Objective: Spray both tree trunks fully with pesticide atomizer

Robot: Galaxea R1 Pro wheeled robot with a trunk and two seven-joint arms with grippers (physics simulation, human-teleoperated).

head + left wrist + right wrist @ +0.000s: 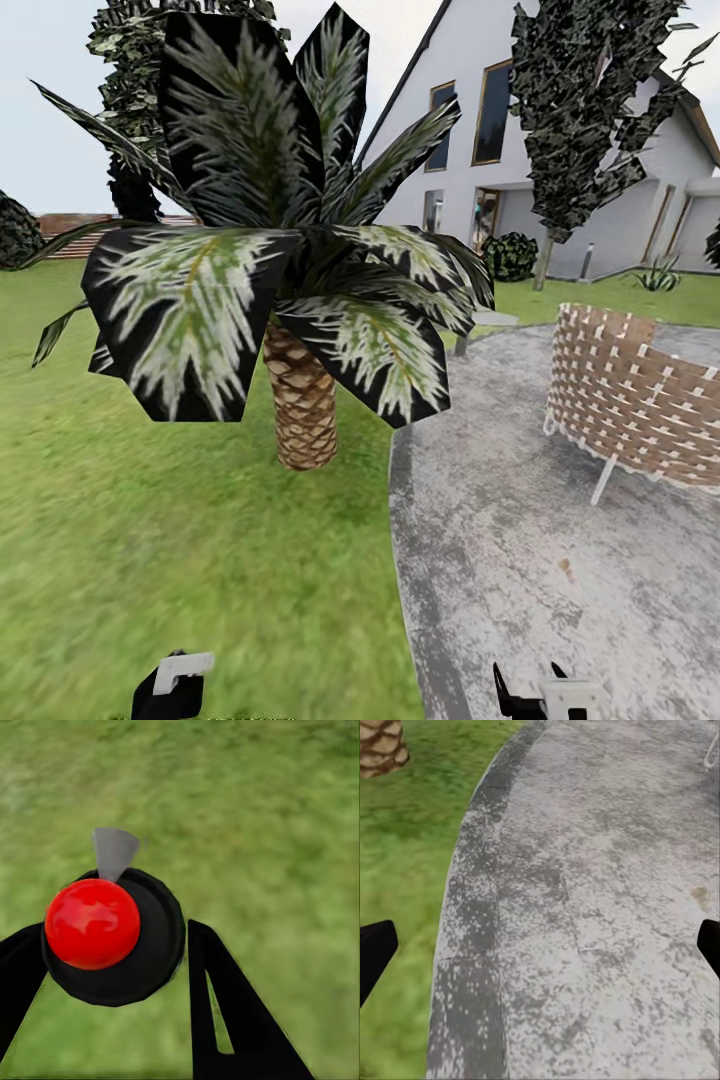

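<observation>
Atomizer (112,934) clamped in left gripper (112,967); right gripper (540,945) wide open, empty. In transit past palm (300,400). Next: locate grey-brown trunks, approach.

Palm (300,400) at 12 o'clock, low fronds (200,310) blocking reach ahead. Wicker chair (640,400) at 2 o'clock on paving (520,560). Grass (130,540) open from 9 to 11 o'clock.

Head: high, facing forward and down at the palm (300,400), lawn (150,540) and paving (520,560).
Left wrist: close above lawn (285,832).
Right wrist: above paving (600,907) edge; shares the palm trunk (381,750).
</observation>
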